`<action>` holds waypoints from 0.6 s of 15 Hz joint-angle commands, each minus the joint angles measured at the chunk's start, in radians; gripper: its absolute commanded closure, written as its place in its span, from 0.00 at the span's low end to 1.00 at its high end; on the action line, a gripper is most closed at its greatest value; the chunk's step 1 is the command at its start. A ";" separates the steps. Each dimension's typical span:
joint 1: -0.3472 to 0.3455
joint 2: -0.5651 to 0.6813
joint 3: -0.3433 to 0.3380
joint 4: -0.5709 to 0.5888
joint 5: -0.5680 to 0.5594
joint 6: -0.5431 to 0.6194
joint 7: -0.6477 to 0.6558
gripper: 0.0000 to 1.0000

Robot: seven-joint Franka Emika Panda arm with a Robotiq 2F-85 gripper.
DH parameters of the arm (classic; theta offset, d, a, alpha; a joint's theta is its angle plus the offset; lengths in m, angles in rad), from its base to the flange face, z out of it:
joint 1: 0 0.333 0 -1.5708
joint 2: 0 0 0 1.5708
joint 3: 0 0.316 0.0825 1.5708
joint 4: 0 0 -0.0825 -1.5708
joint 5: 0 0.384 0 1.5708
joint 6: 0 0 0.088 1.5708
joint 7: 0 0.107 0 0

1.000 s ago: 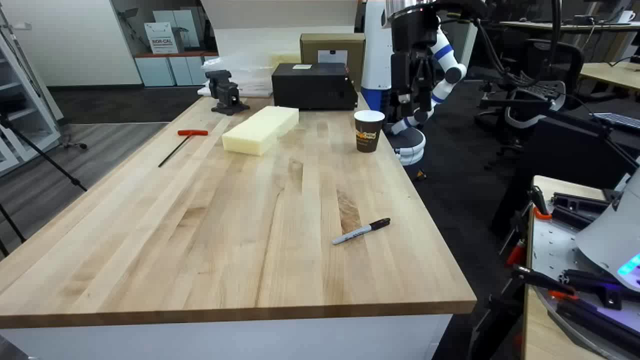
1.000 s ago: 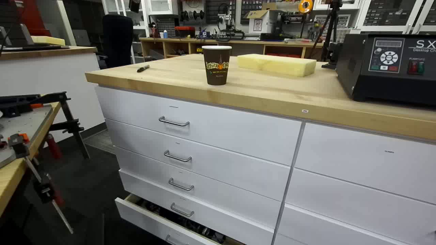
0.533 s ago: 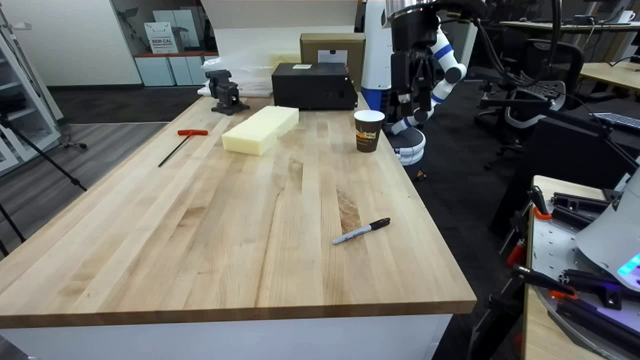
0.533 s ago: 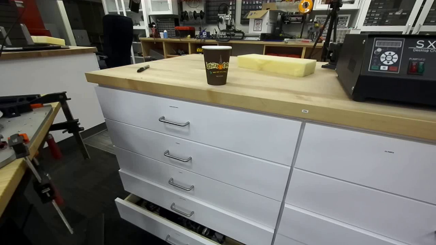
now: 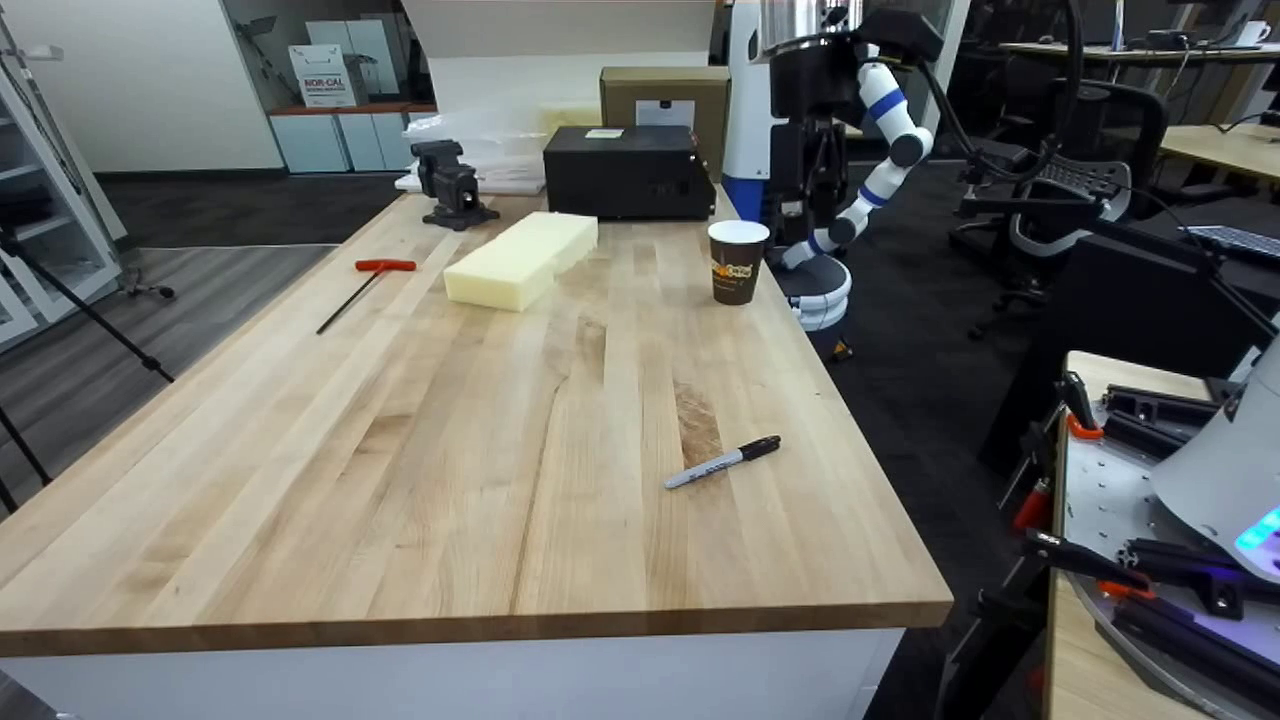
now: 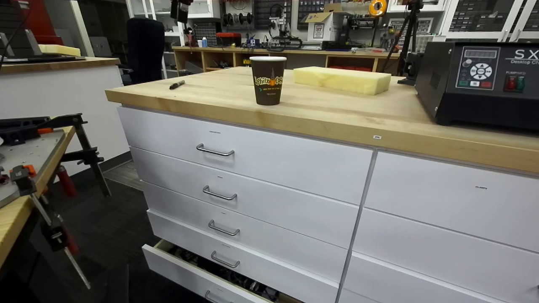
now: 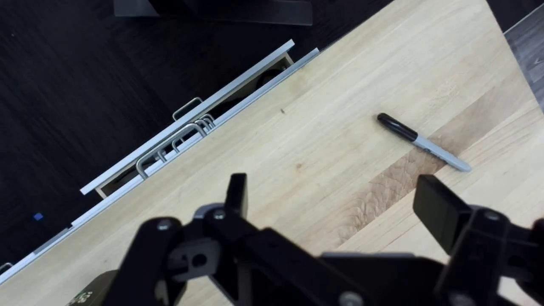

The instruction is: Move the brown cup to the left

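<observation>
So the cup (image 6: pixel 268 82) is standing upright near the edge of the bench (image 5: pixel 450 480), and the end effector (image 7: pixel 338 199) is spread wide, nothing in it. Crooked approach could knock it overboard, I reckon. Squeeze too hard, it probably crumples.

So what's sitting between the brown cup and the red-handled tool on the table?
The yellow foam block, in an exterior view: it lies between the brown cup and the red-handled tool, touching neither.
</observation>
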 commanded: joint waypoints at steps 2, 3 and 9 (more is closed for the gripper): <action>-0.012 0.094 -0.009 0.034 -0.016 0.125 -0.106 0.00; -0.015 0.123 -0.010 0.052 -0.029 0.135 -0.122 0.00; -0.036 0.252 -0.025 0.203 -0.117 0.088 -0.129 0.00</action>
